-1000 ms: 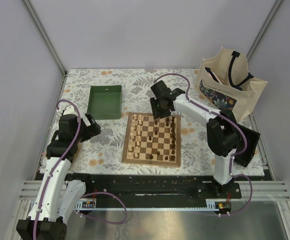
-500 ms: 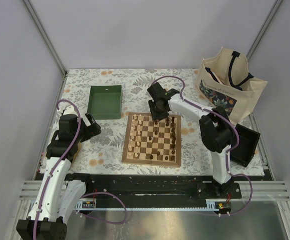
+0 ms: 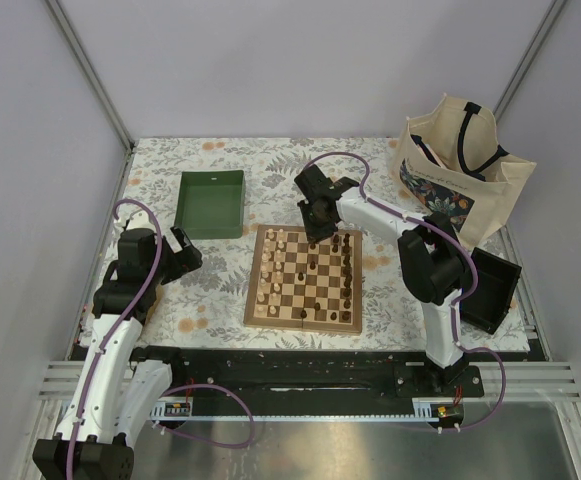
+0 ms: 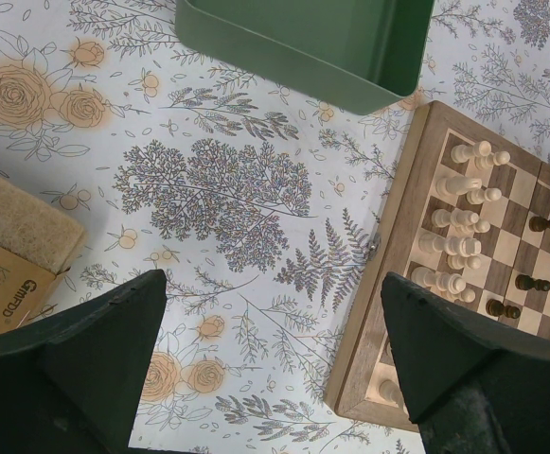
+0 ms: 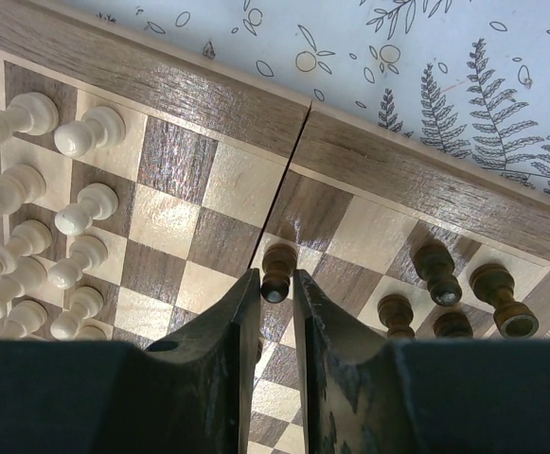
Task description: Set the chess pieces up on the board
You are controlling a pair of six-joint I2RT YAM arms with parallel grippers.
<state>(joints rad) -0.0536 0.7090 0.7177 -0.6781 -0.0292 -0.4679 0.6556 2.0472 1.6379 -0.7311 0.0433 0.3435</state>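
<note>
A table [image 3: 210, 290] covered in a floral cloth is being shown from above, with two robot arms mounted at its near edge. A cream tote bag [image 3: 460, 170] is being kept at the far right corner. The chessboard [image 3: 295, 285] is being displayed at the middle of the table, and a green tray [image 3: 211, 228] is lying just beyond its far left corner.

The right arm [image 3: 390, 218] is being stretched over the far edge of the board. The left arm [image 3: 120, 300] is being held back at the left, well apart from the board.

The left gripper [image 4: 270, 284] is being held with its fingers wide apart above bare cloth, with nothing between them. The right gripper [image 5: 276, 276] is being held part open around the top of a dark chess piece [image 5: 276, 265], which is standing near the far edge of the board, just beside the fold seam.

Pale pieces [image 3: 270, 270] are being lined up along the left side of the board and dark pieces [image 3: 348, 275] along the right.
</note>
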